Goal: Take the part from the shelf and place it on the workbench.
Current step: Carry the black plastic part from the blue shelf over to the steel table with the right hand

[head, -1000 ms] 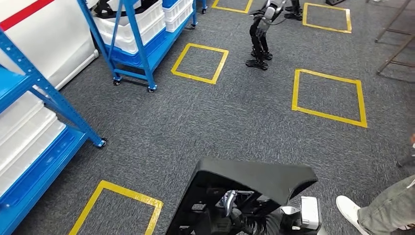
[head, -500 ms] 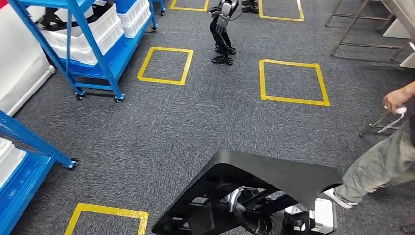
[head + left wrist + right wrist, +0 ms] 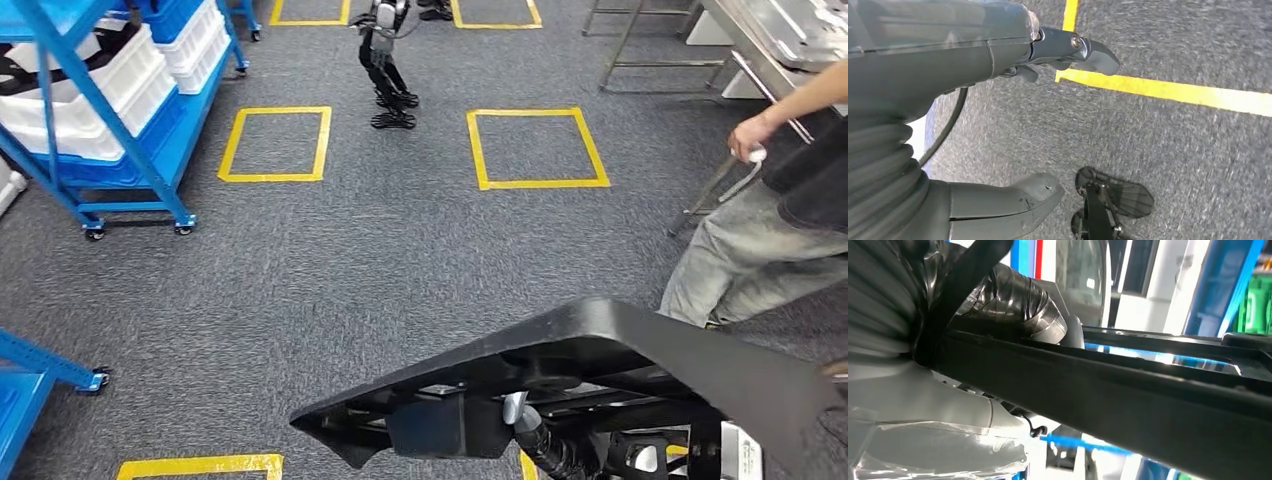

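Note:
The black moulded part (image 3: 600,370) is a wide flat panel with ribs and brackets underneath, and it lies tilted across the bottom of the head view. My right hand (image 3: 1013,295) grips it: the tape-wrapped thumb lies over a long black bar of the part (image 3: 1128,390). My left hand (image 3: 948,65) hangs over the grey carpet with its fingers (image 3: 1093,50) and thumb (image 3: 1023,197) apart and nothing between them. The steel workbench (image 3: 790,30) stands at the far right.
A person (image 3: 760,240) in grey trousers stands close on the right, one hand near a metal frame. A blue shelf on wheels (image 3: 90,110) with white bins is at the left. A small humanoid robot (image 3: 385,60) stands ahead. Yellow tape squares (image 3: 535,150) mark the carpet.
The whole view has swung to the right: the shelves slid left, the workbench and the person now show more fully. The part stays held and now shows larger and flatter.

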`<act>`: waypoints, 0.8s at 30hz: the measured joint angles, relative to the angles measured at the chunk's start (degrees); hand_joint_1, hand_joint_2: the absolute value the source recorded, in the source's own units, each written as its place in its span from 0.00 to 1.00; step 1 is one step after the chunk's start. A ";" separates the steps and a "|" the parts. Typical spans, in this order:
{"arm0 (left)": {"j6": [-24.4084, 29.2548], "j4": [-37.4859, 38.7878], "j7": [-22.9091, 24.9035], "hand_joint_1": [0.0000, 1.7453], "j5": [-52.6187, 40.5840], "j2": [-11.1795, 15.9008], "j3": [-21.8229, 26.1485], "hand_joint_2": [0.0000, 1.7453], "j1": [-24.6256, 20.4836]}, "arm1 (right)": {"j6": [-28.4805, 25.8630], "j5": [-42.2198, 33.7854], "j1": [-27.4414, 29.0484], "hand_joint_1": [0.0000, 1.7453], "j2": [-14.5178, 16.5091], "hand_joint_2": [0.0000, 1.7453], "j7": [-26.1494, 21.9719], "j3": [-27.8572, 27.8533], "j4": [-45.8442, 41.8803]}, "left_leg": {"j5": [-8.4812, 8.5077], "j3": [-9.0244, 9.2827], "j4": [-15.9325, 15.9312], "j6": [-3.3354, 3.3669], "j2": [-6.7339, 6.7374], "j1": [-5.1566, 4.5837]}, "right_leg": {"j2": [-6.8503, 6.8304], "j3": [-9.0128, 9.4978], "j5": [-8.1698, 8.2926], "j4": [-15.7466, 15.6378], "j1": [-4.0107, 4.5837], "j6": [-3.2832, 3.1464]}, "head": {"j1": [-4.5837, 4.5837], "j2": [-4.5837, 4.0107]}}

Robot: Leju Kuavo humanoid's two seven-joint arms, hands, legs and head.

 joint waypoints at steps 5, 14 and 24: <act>-0.06 0.01 -0.18 0.00 0.01 -0.09 0.02 1.00 -0.24 | 0.02 0.00 -0.19 0.99 0.28 1.00 -0.15 -0.54 -0.60 | -4.66 -2.30 6.64 -1.21 -4.06 0.41 | 3.16 0.48 0.97 -1.43 -0.72 -1.24 | 0.01 0.00; 1.77 0.00 -0.43 0.00 0.42 -0.10 0.17 1.00 0.20 | -0.05 0.46 -0.02 0.99 0.54 1.00 0.08 -0.67 -0.62 | 0.34 -1.32 1.70 -1.29 -10.35 0.97 | 9.65 -0.27 0.54 0.25 -0.97 -0.19 | 0.00 0.00; 4.48 0.00 -1.31 0.00 0.35 -0.23 0.42 1.00 0.29 | -0.39 1.41 1.52 0.99 0.54 1.00 -0.56 -2.08 -1.09 | 0.75 -1.03 0.13 1.25 -3.78 0.27 | 4.08 -8.33 -6.13 15.65 -1.33 2.04 | 0.02 0.00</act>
